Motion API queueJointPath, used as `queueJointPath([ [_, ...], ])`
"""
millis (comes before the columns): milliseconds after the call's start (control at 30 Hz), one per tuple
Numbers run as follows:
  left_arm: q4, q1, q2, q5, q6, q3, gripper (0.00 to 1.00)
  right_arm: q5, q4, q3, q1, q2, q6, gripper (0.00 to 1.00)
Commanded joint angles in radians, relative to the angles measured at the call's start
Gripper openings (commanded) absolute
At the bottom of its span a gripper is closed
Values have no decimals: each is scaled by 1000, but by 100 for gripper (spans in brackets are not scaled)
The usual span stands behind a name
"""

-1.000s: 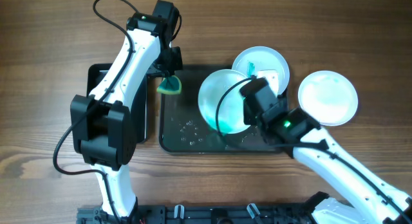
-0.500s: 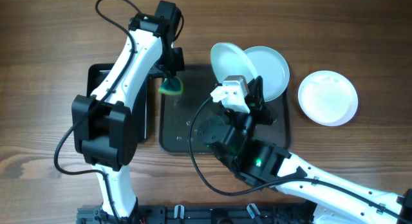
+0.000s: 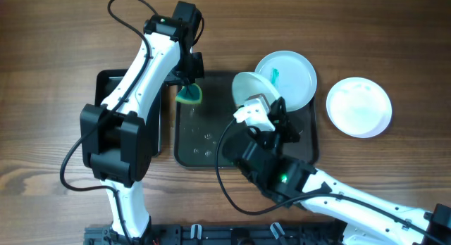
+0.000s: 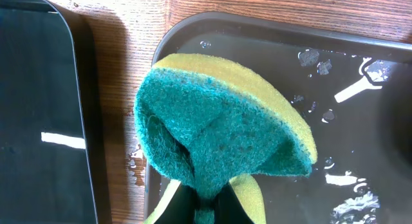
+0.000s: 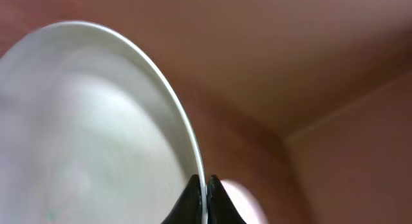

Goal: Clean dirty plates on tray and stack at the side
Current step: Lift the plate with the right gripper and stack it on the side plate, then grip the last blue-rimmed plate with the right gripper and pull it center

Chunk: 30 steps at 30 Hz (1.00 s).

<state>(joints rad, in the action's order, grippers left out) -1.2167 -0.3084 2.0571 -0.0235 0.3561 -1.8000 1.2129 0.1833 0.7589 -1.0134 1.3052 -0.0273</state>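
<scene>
Right gripper (image 5: 205,188) pinched tight on the rim of the lifted plate (image 3: 246,89), held tilted on edge above the dark grey tray (image 3: 197,146); its visible face looks mostly white. Left gripper (image 4: 205,205) clamped on the green-and-yellow sponge (image 4: 219,134), over the tray's far-left corner, apart from that plate. Smeared plate (image 3: 290,74) lies at the tray's far-right corner, teal streak unwiped. White plate (image 3: 359,106) sits on the table right of the tray, apparently clean. Judged: one done, one in hand, one untouched; no stack yet.
</scene>
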Motion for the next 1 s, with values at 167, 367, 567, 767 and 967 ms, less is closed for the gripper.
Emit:
queueJointPath([
  [167,1,-2,0,13,-12,-18,4,-971,313,9,630,-324,569,4],
  [367,2,-2,0,13,-12,-18,4,-1178,373,8,1278,-192,629,4],
  [567,16,-3,0,28,-12,-18,4,-1177,273,8,1427,190,630,4],
  [767,15,-4,0,31,-12,-18,4,-1131,227,10,1443,225,602,4],
  [967,15,-4,0,31,-12,-18,4,-1147,267,42,1443,42,523,48],
])
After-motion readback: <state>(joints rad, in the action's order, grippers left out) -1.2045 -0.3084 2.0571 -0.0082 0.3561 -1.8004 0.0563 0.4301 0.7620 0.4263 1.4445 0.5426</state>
